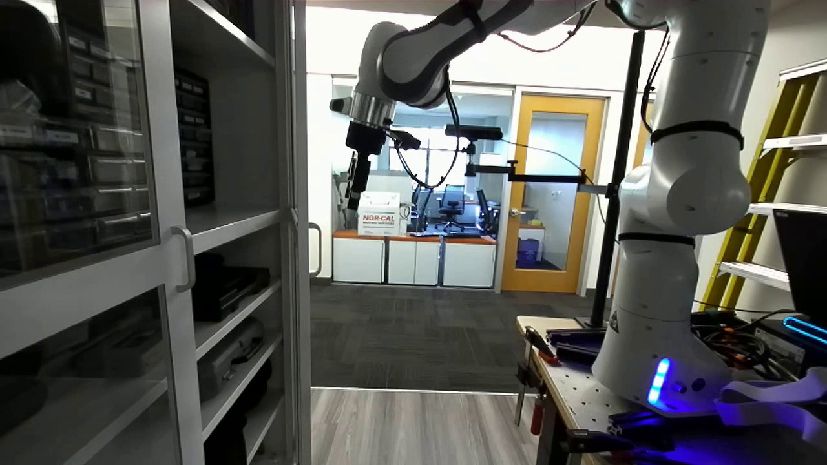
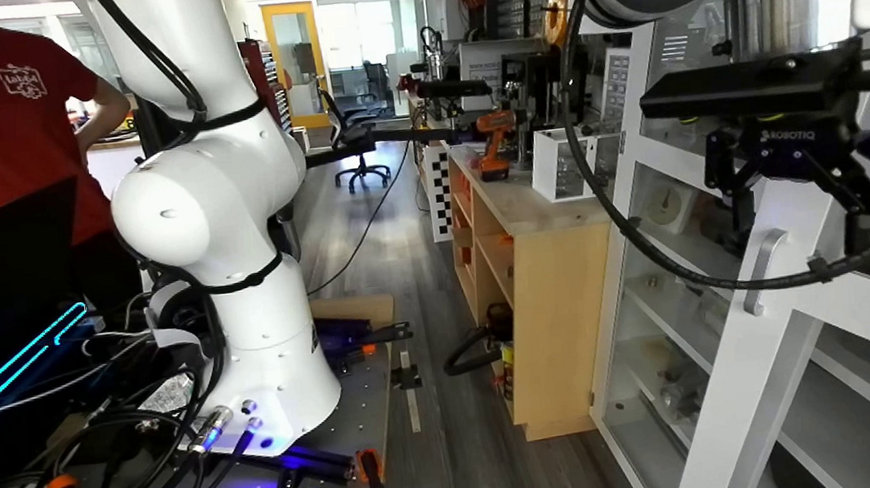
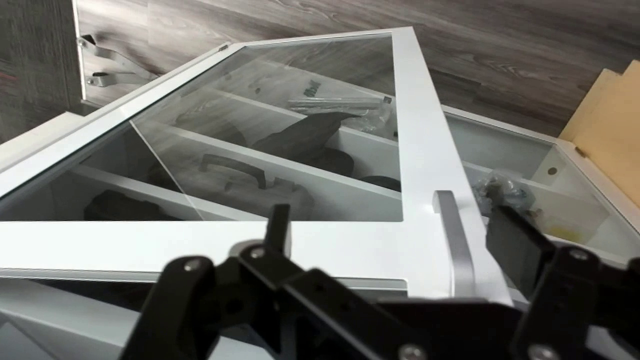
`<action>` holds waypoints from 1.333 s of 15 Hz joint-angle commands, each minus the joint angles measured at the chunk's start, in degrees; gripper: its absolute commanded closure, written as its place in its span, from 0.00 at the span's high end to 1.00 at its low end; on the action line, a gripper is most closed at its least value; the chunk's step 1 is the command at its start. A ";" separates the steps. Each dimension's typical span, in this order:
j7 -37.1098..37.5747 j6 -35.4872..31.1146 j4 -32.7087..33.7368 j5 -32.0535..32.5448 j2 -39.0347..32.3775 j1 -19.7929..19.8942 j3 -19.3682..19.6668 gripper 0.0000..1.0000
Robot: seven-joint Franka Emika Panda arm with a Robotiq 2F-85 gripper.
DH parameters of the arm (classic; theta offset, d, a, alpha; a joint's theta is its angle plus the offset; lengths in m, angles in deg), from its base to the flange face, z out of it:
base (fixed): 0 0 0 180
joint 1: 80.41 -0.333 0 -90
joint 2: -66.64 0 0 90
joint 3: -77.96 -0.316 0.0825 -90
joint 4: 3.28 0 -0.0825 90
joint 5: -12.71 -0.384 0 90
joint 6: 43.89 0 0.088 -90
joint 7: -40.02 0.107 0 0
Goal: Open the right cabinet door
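Right cabinet door [image 3: 345,245]: stands partly open; wider swing probably remains. Handle [image 3: 456,245]: at four o'clock in the wrist view, ungripped. Hand [image 3: 395,222]: spread wide, empty.

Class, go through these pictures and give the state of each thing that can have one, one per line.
Right door, open
Right handle, not gripped
Left door, shut
Gripper, open
Office door, looks shut
Laptop, open
Base light, lit blue
Drill, upright

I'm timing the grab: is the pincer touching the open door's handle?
Apart: in an exterior view, the pincer hangs with a visible gap between it and the handle.
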 commanded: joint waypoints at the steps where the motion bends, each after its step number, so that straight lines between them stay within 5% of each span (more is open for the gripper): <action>1: 8.86 6.63 0.55 2.80 2.25 -3.14 0.17 1.00; 11: 33.29 18.37 1.96 0.73 5.30 -6.60 -2.05 1.00; 20: 38.15 19.64 3.83 -2.79 3.59 -9.86 -4.70 1.00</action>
